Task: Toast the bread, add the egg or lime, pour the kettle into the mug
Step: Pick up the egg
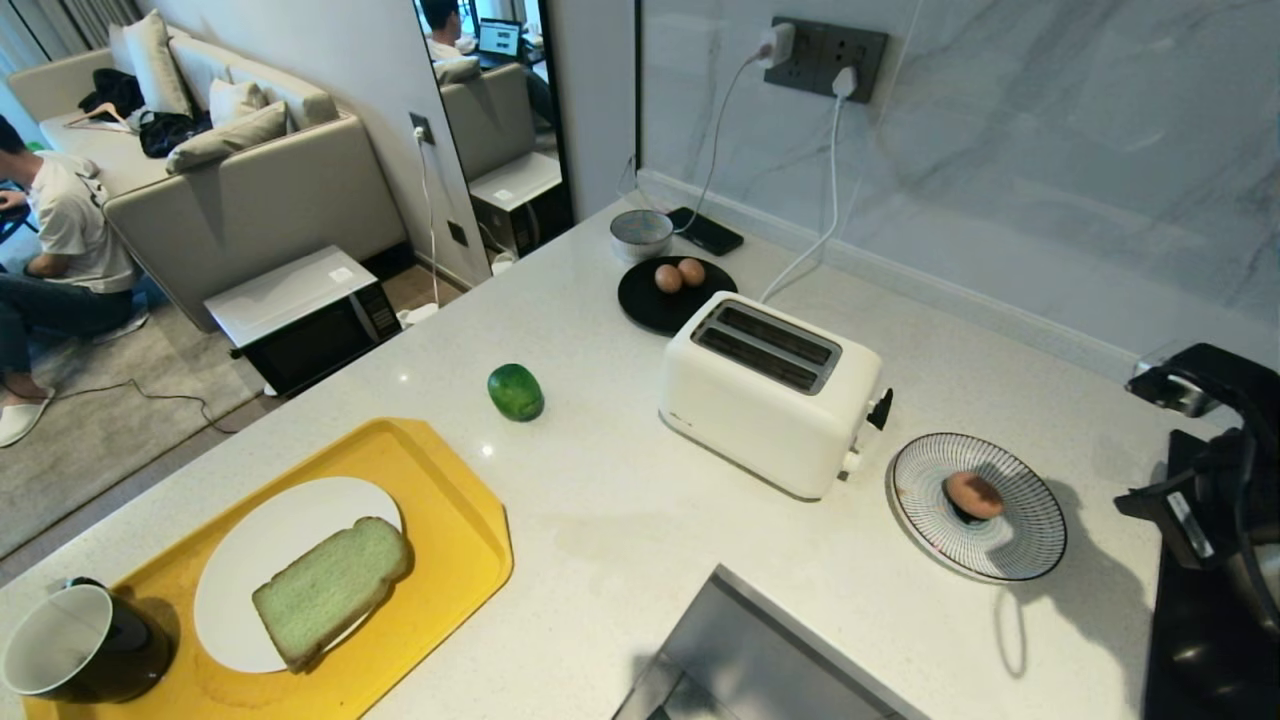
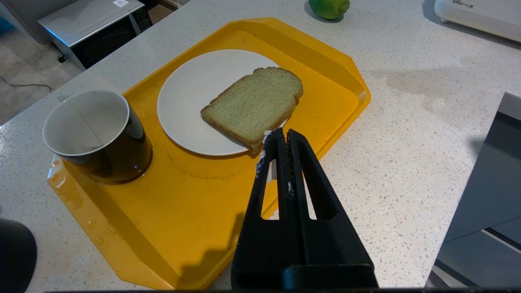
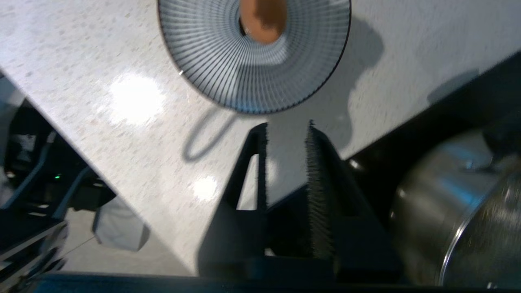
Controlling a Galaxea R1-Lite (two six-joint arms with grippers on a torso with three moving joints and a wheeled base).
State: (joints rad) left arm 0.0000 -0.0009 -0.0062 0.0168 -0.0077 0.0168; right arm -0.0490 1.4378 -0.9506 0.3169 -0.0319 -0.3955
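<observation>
One egg (image 3: 262, 20) in striped bowl (image 3: 211, 61), ahead of right end effector (image 3: 287, 128), fingers narrowly apart, empty.

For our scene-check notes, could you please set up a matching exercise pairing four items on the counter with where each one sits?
Things:
1. pale green bread slice
2. glossy dark green lime
3. near-black mug with white inside
4. pair of pinkish-brown eggs

Places:
A. on the round black plate behind the white toaster
B. on the white plate
C. at the yellow tray's near corner
D. on the bare white counter between tray and toaster

Pairs: 1-B, 2-D, 3-C, 4-A
</observation>
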